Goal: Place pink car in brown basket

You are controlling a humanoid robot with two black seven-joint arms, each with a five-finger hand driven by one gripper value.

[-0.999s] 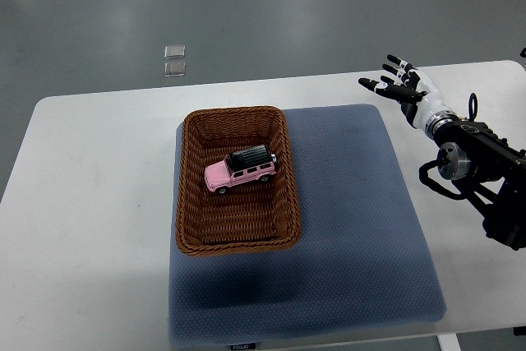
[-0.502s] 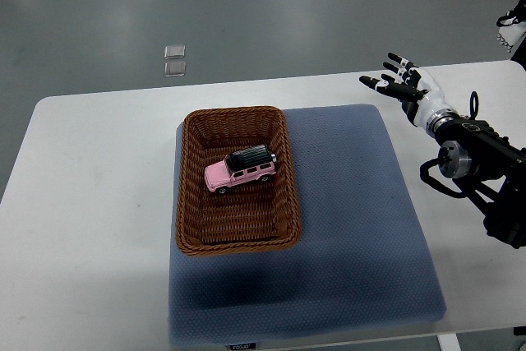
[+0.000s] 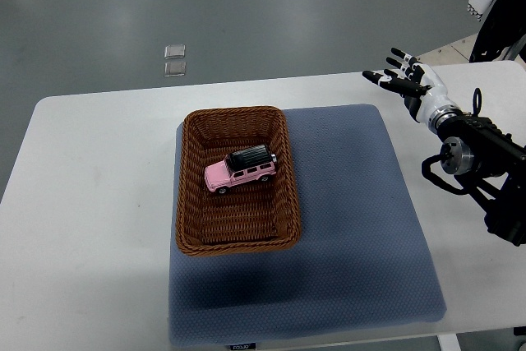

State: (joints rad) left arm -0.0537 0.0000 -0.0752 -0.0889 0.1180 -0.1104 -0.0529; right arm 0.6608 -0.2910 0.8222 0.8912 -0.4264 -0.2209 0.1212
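Pink car [image 3: 240,168] inside brown basket [image 3: 235,117], near bench's far edge. Right hand [image 3: 404,82] released, fingers spread; forearm cut off at picture's right edge.

Only text: small label [image 3: 240,347] on front edge of the blue mat [image 3: 353,228], too blurred to read.

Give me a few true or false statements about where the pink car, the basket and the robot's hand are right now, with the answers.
1. The pink car lies inside the brown basket. True.
2. The right hand is grasping the car. False: it is off to the right, apart from the car, fingers spread and empty.
3. The basket sits on the left part of the blue mat. True.
4. The car lies on its roof. False: it stands on its wheels, black roof up.
5. The left hand is over the basket. False: it is not in view.
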